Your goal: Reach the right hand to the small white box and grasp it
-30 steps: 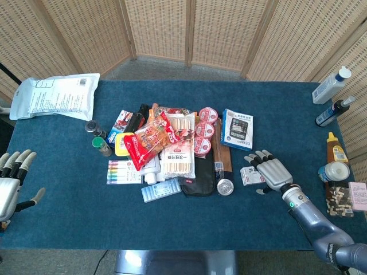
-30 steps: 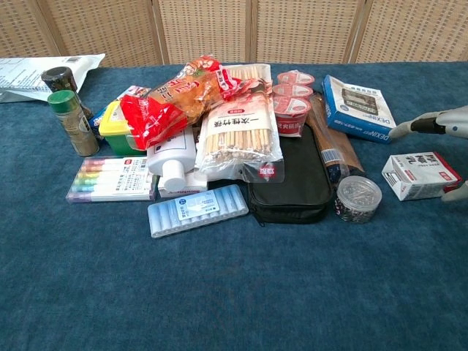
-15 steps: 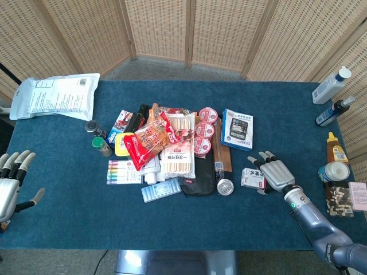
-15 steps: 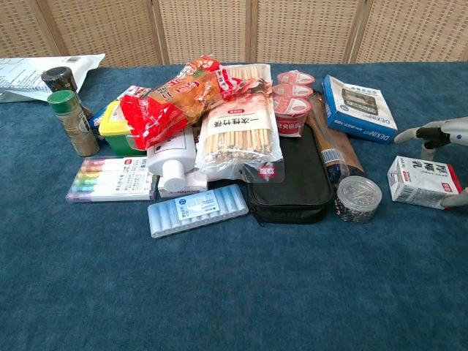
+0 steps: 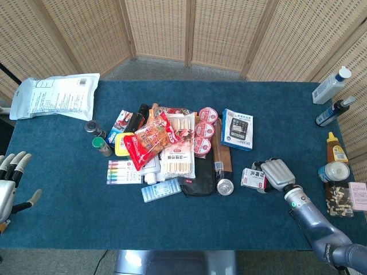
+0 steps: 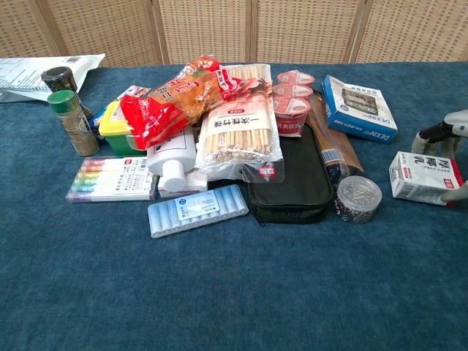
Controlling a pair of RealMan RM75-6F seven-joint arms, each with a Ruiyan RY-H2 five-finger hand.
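Your right hand [image 5: 277, 174] is shiny silver-grey metal with ridged fingers and dark gaps between them. Its wrist has a black ring with a small green light. The arm behind it is smooth blue-grey. Your left hand [image 5: 8, 184] is pale grey with dark finger segments and pale fingertips.

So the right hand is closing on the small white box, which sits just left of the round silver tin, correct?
Not quite. The right hand is closing on the small white box, but the box sits to the right of the round silver tin, not left of it. The chest view shows this clearly.
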